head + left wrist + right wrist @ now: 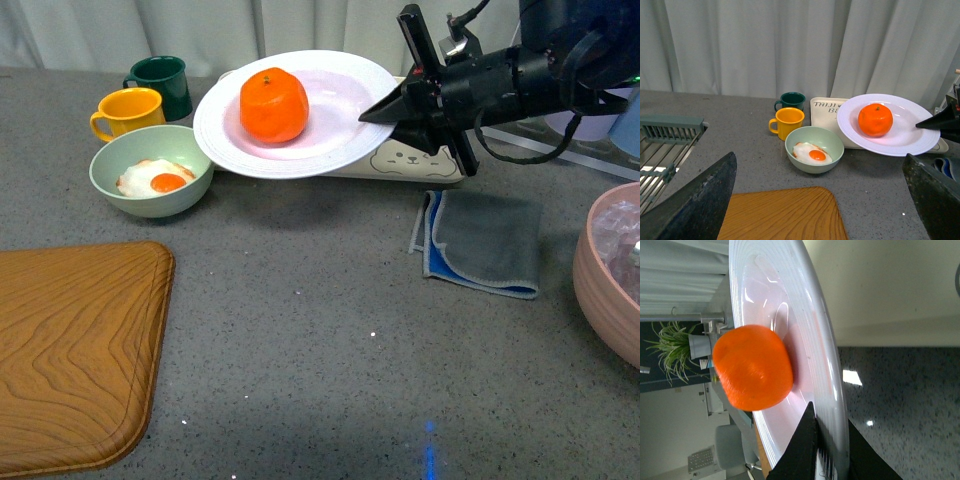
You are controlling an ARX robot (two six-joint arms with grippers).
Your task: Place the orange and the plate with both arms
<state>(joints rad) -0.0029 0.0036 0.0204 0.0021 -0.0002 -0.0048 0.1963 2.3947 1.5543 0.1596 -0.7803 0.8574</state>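
Toward the upper middle of the front view, we see the white plate point(345, 95) held at its right rim by the right claw point(378, 116). This claw is clenched on the plate: one black finger lies on top of the rim and the other goes under it. In the right wrist view the fingers point(802, 450) pinch the ridged rim from both sides. The orange point(273, 104) sits in the hollow of the plate, a little left of its centre, and touches nothing else.

The plate hangs partly in front of a cream tray point(410, 162). Its left edge comes just over the rim of a pale green bowl point(150, 206), which holds a fried egg point(158, 178). A dark shadow lies under the plate, and it is raised above the table. Behind the bowl stand a yellow mug point(130, 112) and a dark green mug point(165, 82), close together.

The left claw point(819, 156) shows only in the left wrist view. Its two dark fingers are spread wide and hold nothing, well apart from the plate.

At the lower left of the front view, a wooden board point(70, 350) lies on the grey table point(300, 330). A grey and blue cloth point(485, 240) lies right of centre, and a pink bowl point(605, 280) is cut by the right edge.
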